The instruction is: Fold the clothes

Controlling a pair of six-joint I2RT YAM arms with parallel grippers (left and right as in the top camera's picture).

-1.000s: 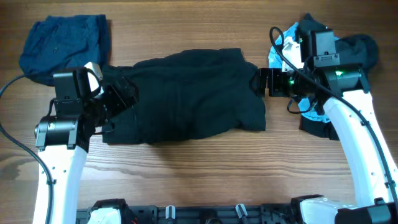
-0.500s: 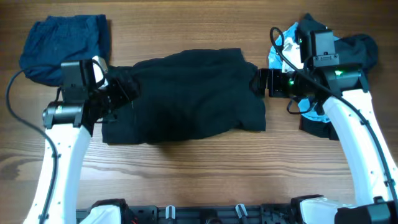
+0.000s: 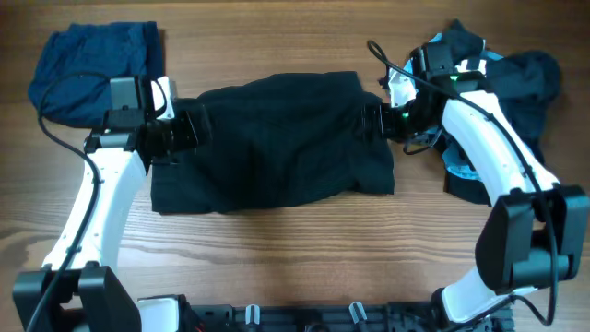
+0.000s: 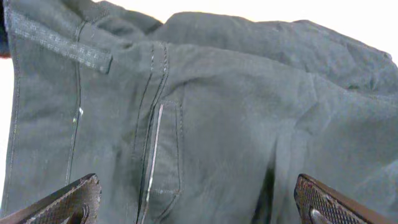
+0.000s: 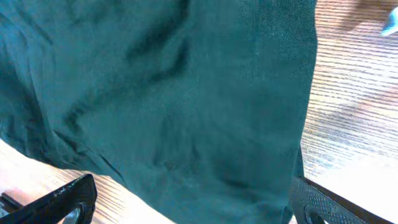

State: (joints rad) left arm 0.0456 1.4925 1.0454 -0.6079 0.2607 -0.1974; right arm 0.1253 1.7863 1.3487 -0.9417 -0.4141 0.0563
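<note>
At the far left of the wooden table (image 3: 295, 249), a navy-blue garment (image 3: 92, 60) is seen lying folded near the back edge. Just to its right, the left gripper (image 3: 191, 131) is positioned at the left edge of the large black garment (image 3: 277, 138), with its jaws spread wide. In the left wrist view its fingertips (image 4: 71, 198) are seen far apart in the lower corners, with dark fabric, a stitched pocket seam (image 4: 155, 152) and a belt loop (image 4: 59, 42) beyond them; nothing is clamped. The large black garment is spread across the middle of the table, roughly flat, with soft creases. At its right edge the right gripper (image 3: 371, 120) is placed, jaws likewise wide and empty; in the right wrist view the cloth's edge and bare wood are shown between its fingers. At the far right, a pile of black and light-blue pieces (image 3: 521, 78) is heaped, partly hidden by the right arm
</note>
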